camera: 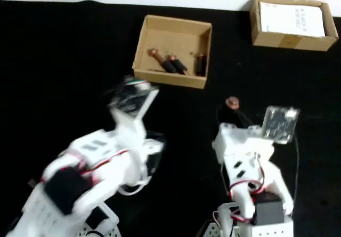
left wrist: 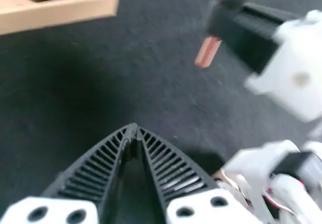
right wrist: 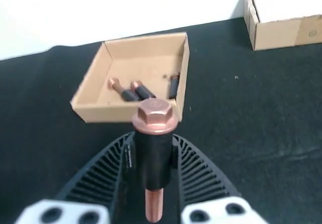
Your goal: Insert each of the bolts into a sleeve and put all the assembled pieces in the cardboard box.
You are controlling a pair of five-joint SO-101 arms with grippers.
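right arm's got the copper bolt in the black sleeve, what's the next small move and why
Probably carry it over the open brown cardboard box. The right gripper is shut on the black sleeve with the copper hex-head bolt through it, so the piece looks assembled. It is held short of the box, where three like pieces lie.

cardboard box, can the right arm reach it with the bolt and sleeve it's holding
Probably yes: the right gripper, shut on the sleeved bolt, faces the open-topped cardboard box with just bare black tabletop between, and the left gripper sits off to one side.
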